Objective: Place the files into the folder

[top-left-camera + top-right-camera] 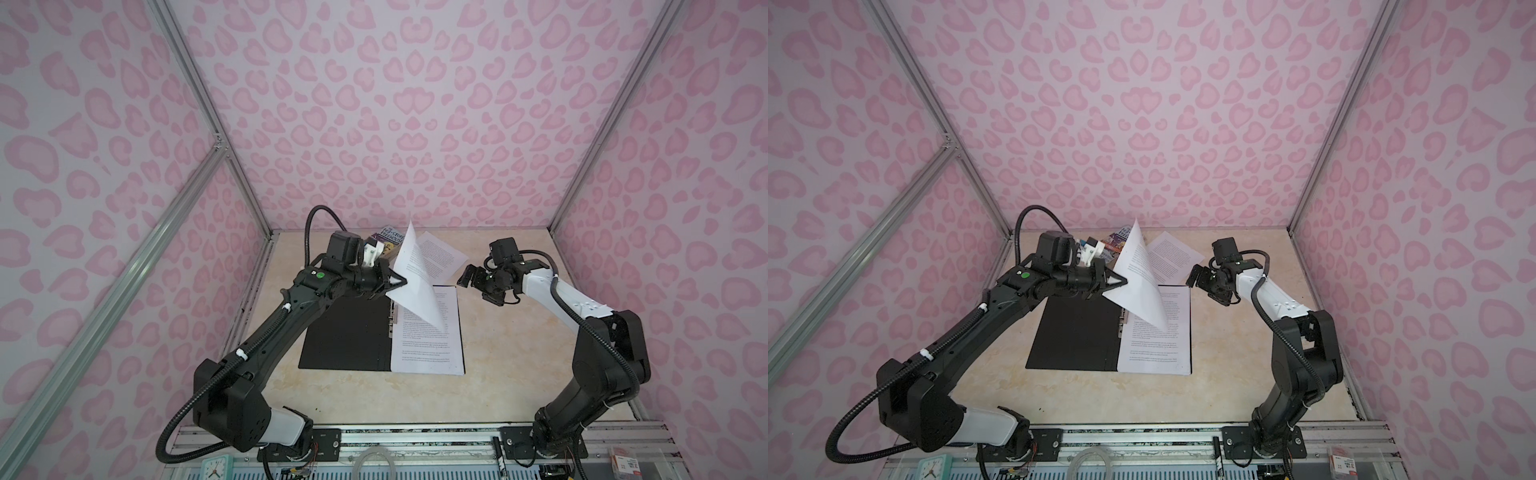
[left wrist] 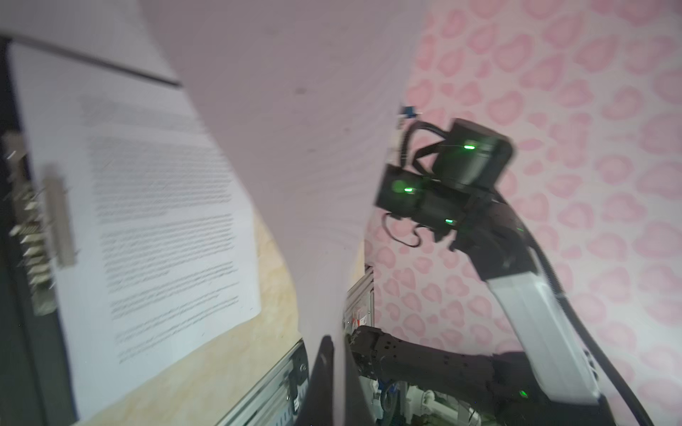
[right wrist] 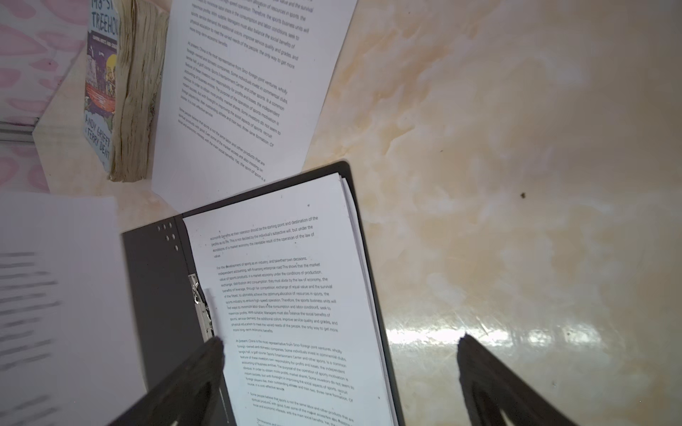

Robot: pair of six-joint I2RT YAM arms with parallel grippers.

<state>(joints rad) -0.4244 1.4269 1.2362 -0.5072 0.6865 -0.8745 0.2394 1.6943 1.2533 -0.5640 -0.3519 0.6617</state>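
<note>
The left claw (image 1: 402, 284) is clamped tight on the edge of one printed sheet (image 1: 415, 282), which hangs tilted in the air above the spine of the folder (image 1: 347, 332). The folder lies open at the middle of the table (image 1: 507, 374), black inside up, with a stack of sheets (image 1: 430, 345) on its right half beside the metal clip (image 3: 201, 310). The right claw (image 1: 464, 277) hovers spread wide and empty near the folder's far right corner, while another sheet (image 1: 442, 253) lies flat toward the table's far edge, just beside a paperback book (image 1: 388, 239).
</note>
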